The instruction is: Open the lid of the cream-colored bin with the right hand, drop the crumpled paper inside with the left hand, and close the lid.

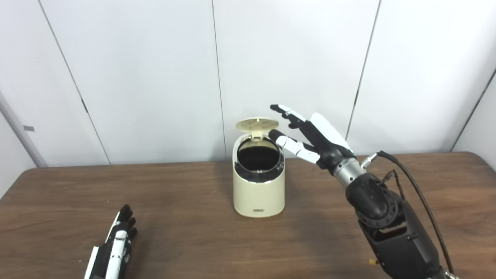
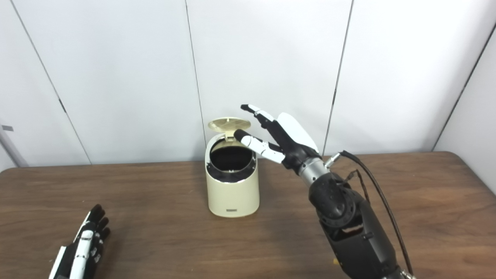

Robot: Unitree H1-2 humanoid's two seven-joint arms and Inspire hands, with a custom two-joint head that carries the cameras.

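A cream-colored bin [image 1: 259,190] is seen standing upright near the middle of a brown wooden bench [image 1: 193,240], in front of white wall panels [image 1: 147,77]. Its round lid [image 1: 257,124] is raised on the rear hinge, and the dark inside is exposed. The right hand [image 1: 310,137] is held in the air just right of the lid, its fingers [image 1: 288,113] spread and empty, the thumb tip close beside the bin's upper rim; contact cannot be judged. The left hand [image 1: 116,244] is held low over the bench at the lower left, well apart from the bin, its fingers extended together and nothing held. The crumpled paper cannot be made out in either view
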